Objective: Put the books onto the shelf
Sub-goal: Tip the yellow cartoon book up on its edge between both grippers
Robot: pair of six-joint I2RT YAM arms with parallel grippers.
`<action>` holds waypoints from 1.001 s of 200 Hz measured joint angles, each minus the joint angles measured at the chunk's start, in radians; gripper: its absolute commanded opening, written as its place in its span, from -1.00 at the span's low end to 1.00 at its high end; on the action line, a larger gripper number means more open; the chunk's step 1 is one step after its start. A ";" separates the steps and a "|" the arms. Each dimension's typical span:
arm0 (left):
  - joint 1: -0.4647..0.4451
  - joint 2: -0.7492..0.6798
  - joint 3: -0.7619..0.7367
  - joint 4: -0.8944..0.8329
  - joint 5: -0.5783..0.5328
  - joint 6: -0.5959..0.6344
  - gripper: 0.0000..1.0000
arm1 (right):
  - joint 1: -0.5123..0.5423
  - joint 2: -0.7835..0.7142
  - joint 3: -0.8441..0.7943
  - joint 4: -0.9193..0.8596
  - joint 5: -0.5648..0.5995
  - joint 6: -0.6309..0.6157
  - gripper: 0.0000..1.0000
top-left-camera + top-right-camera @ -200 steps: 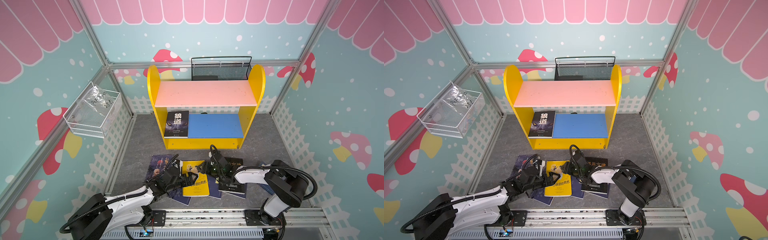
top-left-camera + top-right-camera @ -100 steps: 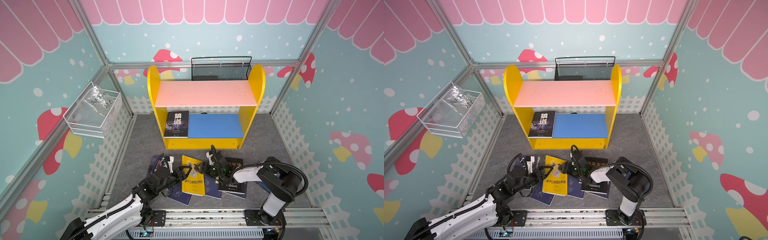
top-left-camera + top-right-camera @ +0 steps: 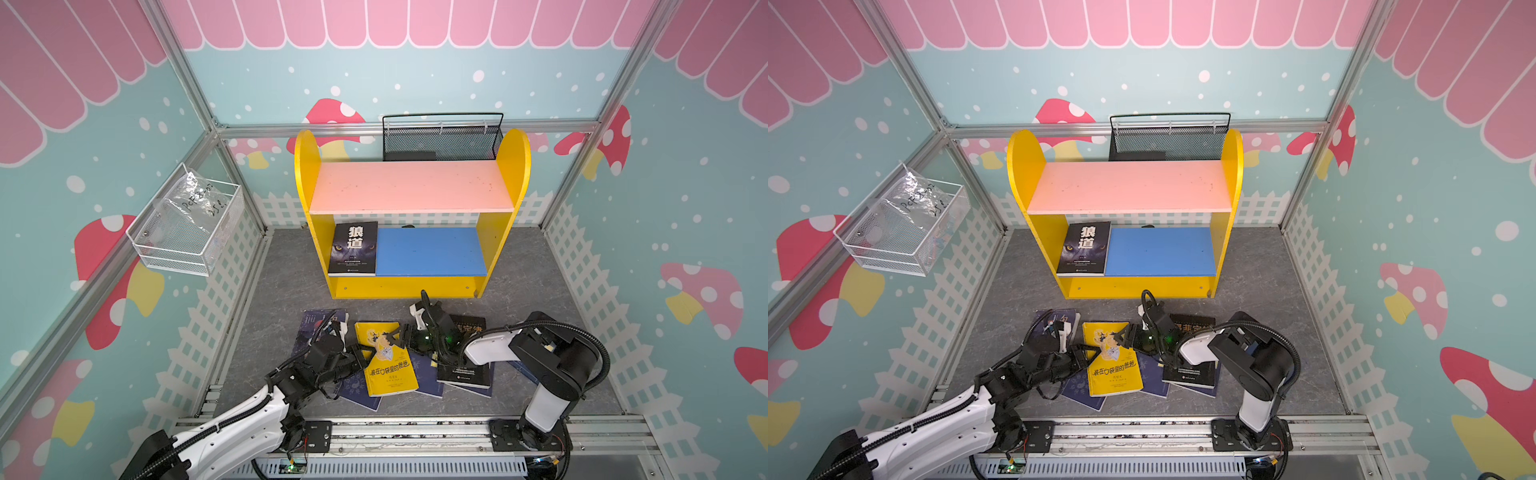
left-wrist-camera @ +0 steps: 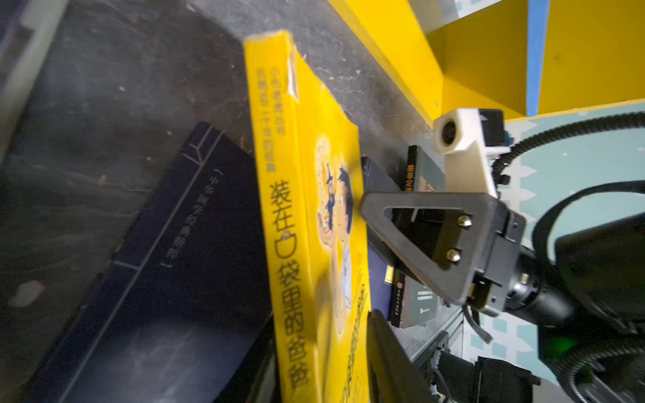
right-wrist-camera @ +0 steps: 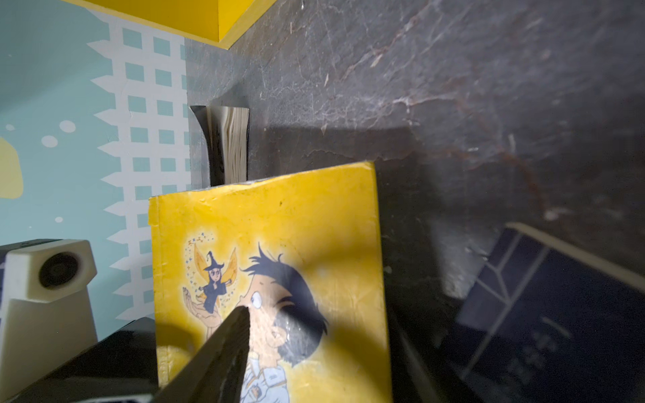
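Two arms meet at one yellow book, the top item of the books spread on the grey floor between the shelf and the floor's front edge.

Top views: in both, the left gripper is at the yellow book's left edge and the right gripper is at its far right corner. The same layout shows for the yellow book, left gripper and right gripper. One black book lies flat at the left end of the shelf's blue lower board.

Left wrist view: the yellow book passes between the left gripper's two dark fingers, one on the cover side and one on the spine side. Whether they pinch the book cannot be told. The yellow book overlaps a navy book. The right gripper's triangular finger touches the cover's opposite long edge.

Right wrist view: one finger of the right gripper lies on the yellow book, with its tip on the cartoon face. The second finger cannot be made out, so the jaw gap cannot be told.
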State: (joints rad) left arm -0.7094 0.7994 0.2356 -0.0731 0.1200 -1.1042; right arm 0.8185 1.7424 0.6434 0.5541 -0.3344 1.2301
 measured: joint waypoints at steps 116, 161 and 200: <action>0.010 0.055 0.065 -0.026 0.018 0.008 -1.00 | -0.018 -0.041 0.039 -0.044 -0.042 -0.109 0.53; 0.070 -0.080 0.282 -0.235 0.034 0.096 -1.00 | -0.029 -0.296 0.137 -0.222 -0.015 -0.298 0.69; 0.111 -0.109 0.519 -0.386 0.112 0.206 -1.00 | -0.035 -0.453 0.163 -0.273 -0.073 -0.417 0.69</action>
State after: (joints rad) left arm -0.5980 0.6899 0.7547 -0.4587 0.2317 -0.8982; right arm 0.7830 1.2892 0.8059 0.2810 -0.4072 0.8135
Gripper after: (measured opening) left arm 0.130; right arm 0.844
